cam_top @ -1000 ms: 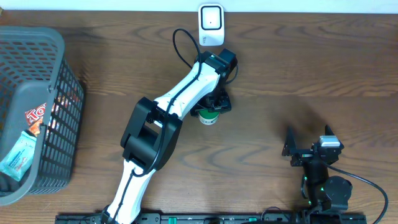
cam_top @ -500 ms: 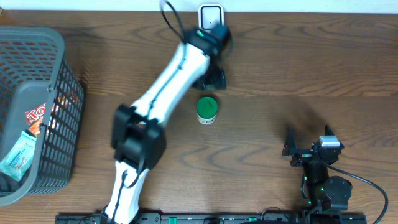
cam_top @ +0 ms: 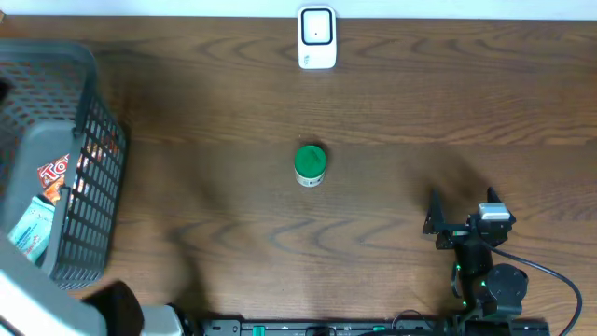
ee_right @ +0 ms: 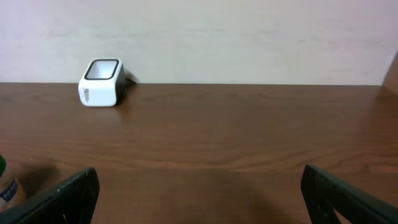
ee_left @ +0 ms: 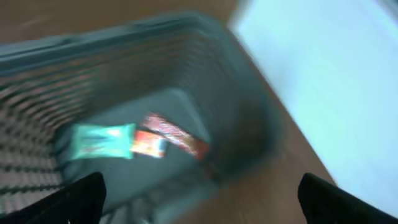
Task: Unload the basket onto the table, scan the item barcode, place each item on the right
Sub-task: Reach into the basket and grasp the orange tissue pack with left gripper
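Far left: a grey mesh basket [cam_top: 56, 140] held snack packets [ee_left: 102, 142] in its bottom. The left gripper [ee_left: 202, 190] hung above it, view blurred, jaws spread wide, nothing between them. Mid-table [cam_top: 420, 103], the green-lidded jar [cam_top: 310, 164] stood upright, untouched. White scanner [cam_top: 317, 37] sat well behind it at the far edge. Right gripper [cam_top: 464, 219] rested front right, jaws open, empty.
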### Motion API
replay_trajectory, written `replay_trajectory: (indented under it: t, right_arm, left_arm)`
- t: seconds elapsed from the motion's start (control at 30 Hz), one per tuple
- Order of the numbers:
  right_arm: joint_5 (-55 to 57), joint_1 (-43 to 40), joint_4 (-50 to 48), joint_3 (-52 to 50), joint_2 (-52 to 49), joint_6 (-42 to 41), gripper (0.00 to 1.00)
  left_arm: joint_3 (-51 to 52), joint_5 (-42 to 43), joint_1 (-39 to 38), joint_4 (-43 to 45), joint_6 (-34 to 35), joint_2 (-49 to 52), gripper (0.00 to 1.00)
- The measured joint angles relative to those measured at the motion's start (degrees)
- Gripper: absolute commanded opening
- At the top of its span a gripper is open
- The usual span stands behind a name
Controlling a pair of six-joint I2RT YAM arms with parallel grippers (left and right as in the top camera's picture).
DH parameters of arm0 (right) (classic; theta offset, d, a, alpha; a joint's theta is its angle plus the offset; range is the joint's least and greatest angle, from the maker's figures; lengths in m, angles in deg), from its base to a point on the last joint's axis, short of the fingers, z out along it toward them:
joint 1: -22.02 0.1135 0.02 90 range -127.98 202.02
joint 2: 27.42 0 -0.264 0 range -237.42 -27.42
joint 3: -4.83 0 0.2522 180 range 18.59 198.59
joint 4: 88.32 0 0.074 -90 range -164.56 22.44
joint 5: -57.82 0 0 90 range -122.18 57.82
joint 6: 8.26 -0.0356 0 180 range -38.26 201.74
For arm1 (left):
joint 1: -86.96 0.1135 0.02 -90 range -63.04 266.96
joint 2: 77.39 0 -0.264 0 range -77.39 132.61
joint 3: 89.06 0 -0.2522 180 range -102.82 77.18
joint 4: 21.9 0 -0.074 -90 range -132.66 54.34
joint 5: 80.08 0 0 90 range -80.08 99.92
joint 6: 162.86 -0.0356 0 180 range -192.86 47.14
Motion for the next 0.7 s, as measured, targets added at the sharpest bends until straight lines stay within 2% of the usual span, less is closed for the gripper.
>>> replay_trajectory:
  t: [0.13, 0.23, 0.57, 0.7]
  right_arm:
    - [0.0, 0.0, 0.0, 0.0, 0.0, 0.0, 0.99]
    - [0.0, 0.0, 0.0, 0.0, 0.0, 0.0, 0.99]
    - [0.0, 0.0, 0.0, 0.0, 0.0, 0.0, 0.99]
    - [0.0, 0.0, 0.0, 0.0, 0.0, 0.0, 0.99]
  left_arm:
    - [8.2, 2.5, 8.7, 0.3, 1.7, 5.2, 1.0]
    - [16.5, 3.5, 11.7, 2.1, 0.2, 8.9, 0.97]
    - [45.2, 5.0, 10.8, 19.7, -7.9, 10.6, 0.99]
    - [52.3, 5.3, 10.0, 25.5, -11.0, 10.6, 0.99]
